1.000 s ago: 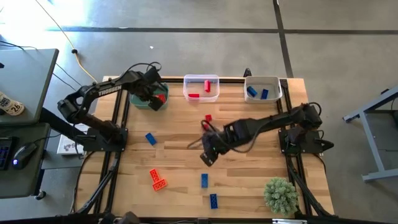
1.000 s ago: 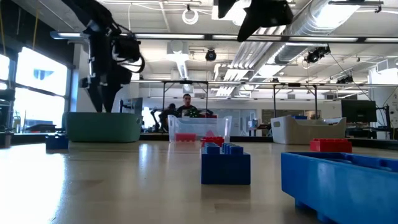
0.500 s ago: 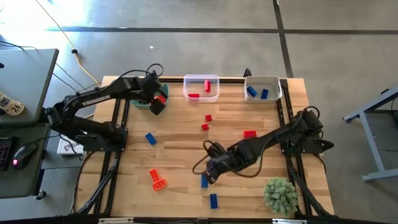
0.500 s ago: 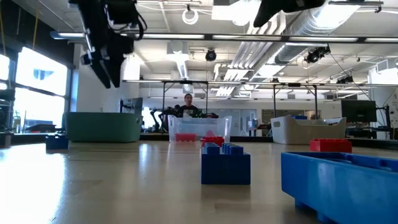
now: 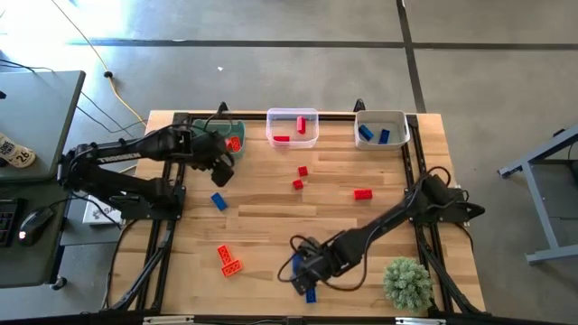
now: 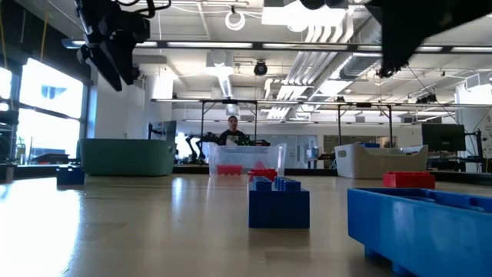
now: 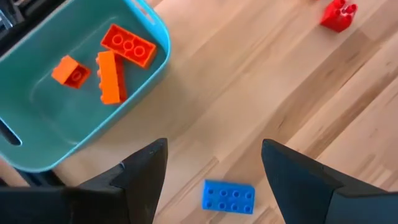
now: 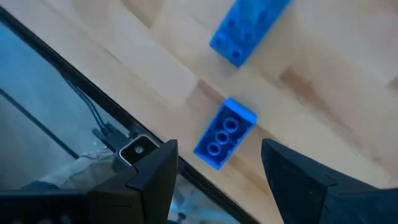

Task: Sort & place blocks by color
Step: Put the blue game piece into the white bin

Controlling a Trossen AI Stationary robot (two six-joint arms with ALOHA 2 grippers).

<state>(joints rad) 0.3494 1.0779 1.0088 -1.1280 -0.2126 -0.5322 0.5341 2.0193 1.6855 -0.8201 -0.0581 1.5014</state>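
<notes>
While the right gripper (image 5: 302,275) hangs low over the table's near edge with its fingers spread wide and holding nothing, two blue blocks lie under it: one blue oblong block (image 8: 225,134) sits between the fingers in the right wrist view, and a second blue block (image 8: 249,28) lies just beyond it, the two close but apart. From above, that arm covers most of both; only a bit of blue (image 5: 310,294) shows beside the gripper.

Left gripper (image 5: 219,170) hovers above the table just in front of the green bin (image 5: 200,149), fingers wide apart, empty. Left wrist view: three orange blocks (image 7: 127,45) lie in the green bin, and a blue 2x4 block (image 7: 228,196) lies flat on the wood between the fingers' line of sight, near the bin but outside it.

Clear bin (image 5: 312,116) holds two red blocks (image 5: 281,138). Grey bin (image 5: 400,118) holds two blue blocks (image 5: 365,133).

Loose on the wooden table (image 5: 262,199): two small red blocks (image 5: 302,171) near the middle, a red oblong block (image 5: 362,193) farther right, and a pair of orange blocks (image 5: 228,260) touching each other at front left. Small green plant (image 5: 407,282) stands at the front right corner.
</notes>
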